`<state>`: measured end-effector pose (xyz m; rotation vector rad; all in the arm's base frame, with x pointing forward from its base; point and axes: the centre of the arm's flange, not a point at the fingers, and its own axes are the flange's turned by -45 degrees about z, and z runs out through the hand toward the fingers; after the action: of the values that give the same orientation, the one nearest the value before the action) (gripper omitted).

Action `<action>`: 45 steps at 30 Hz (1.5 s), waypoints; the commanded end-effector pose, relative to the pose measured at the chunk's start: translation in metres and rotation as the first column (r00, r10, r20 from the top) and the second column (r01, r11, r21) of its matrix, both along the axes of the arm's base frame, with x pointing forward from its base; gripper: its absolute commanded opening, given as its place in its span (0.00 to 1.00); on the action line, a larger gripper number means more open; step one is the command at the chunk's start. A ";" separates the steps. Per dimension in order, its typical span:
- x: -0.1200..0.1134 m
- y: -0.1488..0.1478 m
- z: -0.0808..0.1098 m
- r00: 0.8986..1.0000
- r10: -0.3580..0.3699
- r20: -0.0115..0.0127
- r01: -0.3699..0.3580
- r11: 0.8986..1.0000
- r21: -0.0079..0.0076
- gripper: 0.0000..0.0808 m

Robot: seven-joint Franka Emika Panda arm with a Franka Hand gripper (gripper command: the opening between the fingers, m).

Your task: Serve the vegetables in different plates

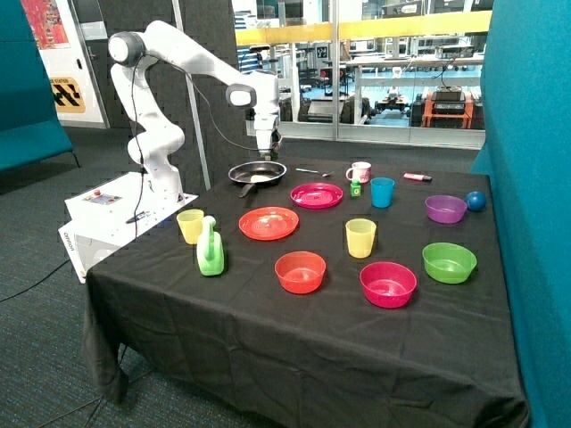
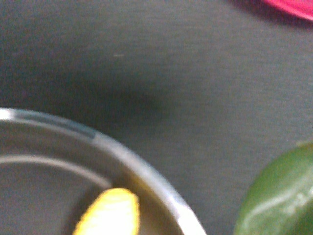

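Observation:
My gripper (image 1: 269, 147) hangs just above the black frying pan (image 1: 257, 171) at the table's back edge. The yellow-orange vegetable (image 1: 260, 178) lies inside the pan; the wrist view shows it (image 2: 110, 215) just within the pan's rim (image 2: 146, 171). A dark green rounded piece (image 2: 279, 196) fills one corner of the wrist view, very near the camera and outside the rim; whether it is gripped cannot be told. The magenta plate (image 1: 317, 194) sits next to the pan, and its edge (image 2: 293, 7) shows in the wrist view. In front of the pan is the red-orange plate (image 1: 268, 223). Both plates hold nothing.
Two yellow cups (image 1: 190, 225) (image 1: 360, 237), a green watering can (image 1: 211, 250), red (image 1: 300, 271), pink (image 1: 388, 283), green (image 1: 449, 262) and purple (image 1: 445, 209) bowls, a blue cup (image 1: 382, 192), a small green bottle (image 1: 355, 187), a white mug (image 1: 359, 171) and a blue ball (image 1: 475, 201) stand about.

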<state>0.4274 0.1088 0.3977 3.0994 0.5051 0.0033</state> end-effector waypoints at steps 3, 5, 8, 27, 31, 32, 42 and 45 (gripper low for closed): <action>0.018 -0.074 -0.002 0.992 -0.128 -0.002 0.128 0.992 0.001 0.00; 0.020 -0.086 -0.005 0.989 -0.146 -0.002 0.146 0.989 0.001 0.00; 0.022 -0.104 -0.008 0.986 -0.168 -0.002 0.168 0.986 0.001 0.00; 0.053 -0.196 -0.036 0.960 -0.279 -0.002 0.279 0.960 0.001 0.00; 0.061 -0.206 -0.044 0.957 -0.289 -0.002 0.289 0.957 0.001 0.00; 0.062 -0.208 -0.046 0.957 -0.290 -0.002 0.290 0.957 0.001 0.00; 0.075 -0.226 -0.068 0.952 -0.306 -0.002 0.306 0.952 0.001 0.00; 0.078 -0.229 -0.073 0.952 -0.306 -0.002 0.306 0.952 0.001 0.00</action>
<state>0.4930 -0.1017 0.3417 3.1372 0.0434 -0.0020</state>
